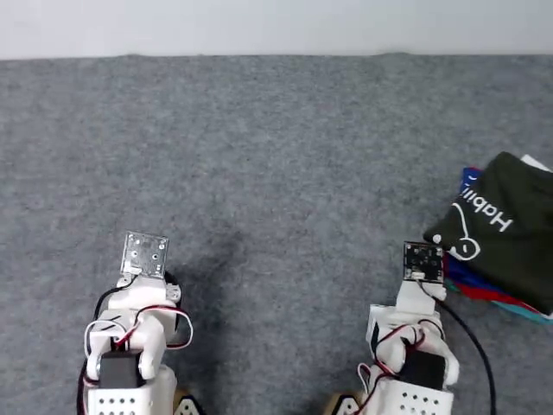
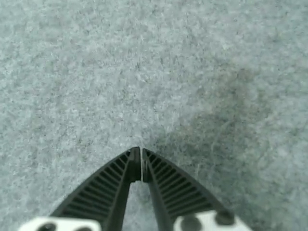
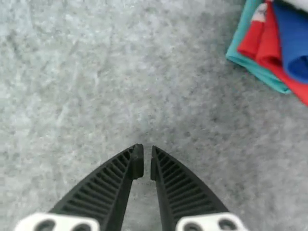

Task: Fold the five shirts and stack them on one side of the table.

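At the near edge of the table [image 1: 285,156], the left arm [image 1: 138,333] and the right arm [image 1: 415,354] sat side by side, both tucked low over the grey felt. The left gripper [image 2: 141,166] had its jaws brought together at the tips with nothing between them, above bare felt. The right gripper [image 3: 147,163] was likewise drawn together, only a hairline gap at the tips, and it held nothing.

Just beyond and to the right of the right arm lay the stack of shirts [image 1: 501,233], against the table's right side and running off the high view's edge. A dark shirt [image 1: 505,216] with white print lay on top. Under it showed edges of a blue shirt [image 3: 293,33], a red shirt [image 3: 262,41] and a teal shirt [image 3: 250,60] at the bottom. The stack sat skewed, its nearest corner just beside the right arm's wrist, so the right arm was plainly the nearer one; the left arm stood well apart from it. By the look of it, the folding and stacking were done or nearly so.

Farther off, the felt ran to a pale wall [image 1: 276,26].
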Controlling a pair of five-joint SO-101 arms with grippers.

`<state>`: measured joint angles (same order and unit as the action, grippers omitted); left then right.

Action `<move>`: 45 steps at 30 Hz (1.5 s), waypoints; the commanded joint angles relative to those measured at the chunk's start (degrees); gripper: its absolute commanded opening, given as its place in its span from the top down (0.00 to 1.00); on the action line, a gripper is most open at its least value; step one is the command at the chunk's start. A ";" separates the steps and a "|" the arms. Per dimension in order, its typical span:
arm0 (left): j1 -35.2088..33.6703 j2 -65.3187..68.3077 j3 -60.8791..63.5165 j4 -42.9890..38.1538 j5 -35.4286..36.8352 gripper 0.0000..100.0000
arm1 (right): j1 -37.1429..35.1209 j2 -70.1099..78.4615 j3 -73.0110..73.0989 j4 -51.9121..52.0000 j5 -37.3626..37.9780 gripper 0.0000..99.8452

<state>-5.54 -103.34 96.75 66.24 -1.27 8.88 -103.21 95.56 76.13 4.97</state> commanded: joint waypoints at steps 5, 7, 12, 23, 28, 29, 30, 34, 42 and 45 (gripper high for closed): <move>0.44 -0.53 -0.31 0.53 -0.18 0.98 | -0.31 -0.48 0.79 -1.19 -0.79 0.96; 0.44 -0.53 -0.31 0.79 -0.35 0.98 | -0.31 -0.48 0.79 -1.19 -0.79 0.96; 0.35 -0.35 -0.31 0.88 0.00 0.98 | -0.22 -0.57 0.79 -1.10 -0.88 0.96; 0.00 -0.53 -0.31 5.45 0.00 0.98 | -0.40 -0.57 0.79 -1.10 -0.79 0.96; 0.35 -0.53 -0.31 5.63 0.00 0.98 | -0.40 -0.57 0.79 -1.10 -0.79 0.96; 0.35 -0.53 -0.31 5.63 0.00 0.98 | -0.40 -0.57 0.79 -1.10 -0.79 0.96; 0.35 -0.53 -0.31 5.63 0.00 0.98 | -0.40 -0.57 0.79 -1.10 -0.79 0.96; 0.35 -0.53 -0.31 5.63 0.00 0.98 | -0.40 -0.57 0.79 -1.10 -0.79 0.96; 0.35 -0.53 -0.31 5.63 0.00 0.98 | -0.40 -0.57 0.79 -1.10 -0.79 0.96; 0.35 -0.53 -0.31 5.63 0.00 0.98 | -0.40 -0.57 0.79 -1.10 -0.79 0.96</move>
<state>-5.54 -103.34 96.75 71.43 -1.27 8.62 -103.21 95.56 76.04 4.70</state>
